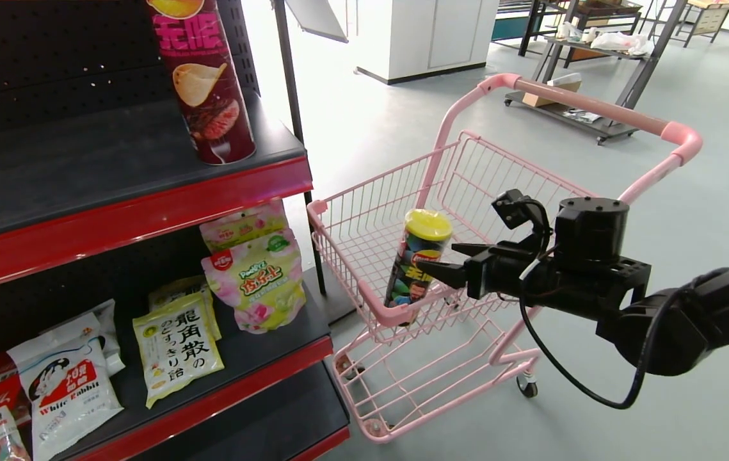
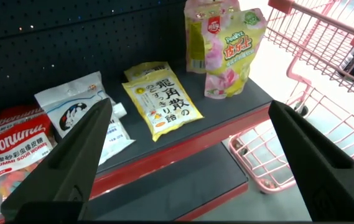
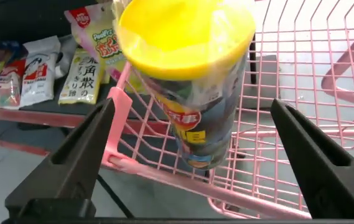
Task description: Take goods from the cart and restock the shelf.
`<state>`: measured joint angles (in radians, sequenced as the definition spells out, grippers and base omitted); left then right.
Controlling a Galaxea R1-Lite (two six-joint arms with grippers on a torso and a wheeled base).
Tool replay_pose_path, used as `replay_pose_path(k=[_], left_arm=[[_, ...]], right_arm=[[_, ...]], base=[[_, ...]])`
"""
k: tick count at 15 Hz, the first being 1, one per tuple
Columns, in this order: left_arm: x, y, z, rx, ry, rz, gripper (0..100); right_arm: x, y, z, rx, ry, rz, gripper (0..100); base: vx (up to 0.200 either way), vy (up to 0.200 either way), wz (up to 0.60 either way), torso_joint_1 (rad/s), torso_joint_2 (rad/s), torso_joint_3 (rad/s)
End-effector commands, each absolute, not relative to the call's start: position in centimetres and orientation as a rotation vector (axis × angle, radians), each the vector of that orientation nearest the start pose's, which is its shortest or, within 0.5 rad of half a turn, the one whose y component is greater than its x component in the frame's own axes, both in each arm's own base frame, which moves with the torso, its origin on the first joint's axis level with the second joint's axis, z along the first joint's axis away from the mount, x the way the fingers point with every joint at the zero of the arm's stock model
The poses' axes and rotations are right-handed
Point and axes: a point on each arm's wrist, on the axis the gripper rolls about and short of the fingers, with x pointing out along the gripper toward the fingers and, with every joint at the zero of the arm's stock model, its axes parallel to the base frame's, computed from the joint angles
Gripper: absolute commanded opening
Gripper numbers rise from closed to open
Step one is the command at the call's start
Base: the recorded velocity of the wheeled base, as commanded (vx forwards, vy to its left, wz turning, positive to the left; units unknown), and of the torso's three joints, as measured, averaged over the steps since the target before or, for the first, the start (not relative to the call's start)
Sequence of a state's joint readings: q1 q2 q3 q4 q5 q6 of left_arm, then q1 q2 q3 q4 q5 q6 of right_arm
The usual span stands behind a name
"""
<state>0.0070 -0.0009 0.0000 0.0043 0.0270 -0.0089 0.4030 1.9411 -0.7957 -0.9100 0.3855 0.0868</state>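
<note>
At the cart (image 1: 396, 315), right fingers (image 3: 71, 168) stand wide apart flanking the can (image 3: 195, 118); left fingers (image 2: 71, 162) likewise apart, empty.

Right arm (image 1: 690, 320) comes in from the right edge, forearm roughly level, stretched forward and across toward the robot's left. Round black wrist joint (image 1: 591, 224) sits on top, with a small camera mount (image 1: 518, 208) just ahead of it. Right gripper (image 1: 448, 261) points left, jaws spread; in the right wrist view its two black tapered fingers (image 3: 71, 168) stand wide apart. Black cable (image 1: 569, 378) hangs in a loop under the wrist. Left gripper (image 2: 189, 104), in the left wrist view: jaws spread wide too, both black fingers (image 2: 71, 168) pointing forward and down.
</note>
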Motion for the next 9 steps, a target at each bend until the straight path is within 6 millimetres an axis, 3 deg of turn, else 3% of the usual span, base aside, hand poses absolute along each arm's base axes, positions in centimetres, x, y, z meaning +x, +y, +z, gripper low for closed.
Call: replay_pose_path(k=[1,9], left_arm=[[-2.3,0.0,7.5,-0.009,0.004,0.034,100],[-2.3,0.0,7.5,-0.009,0.003,0.035,100]], right_arm=[[33.2,15.2,12.1,0.081,0.274,0.771,100],[36.5,17.6,11.1,0.080,0.240,0.796,100]], base=[[0.000,0.000,0.00,0.000,0.00,0.000],[0.000,0.000,0.00,0.000,0.00,0.000]])
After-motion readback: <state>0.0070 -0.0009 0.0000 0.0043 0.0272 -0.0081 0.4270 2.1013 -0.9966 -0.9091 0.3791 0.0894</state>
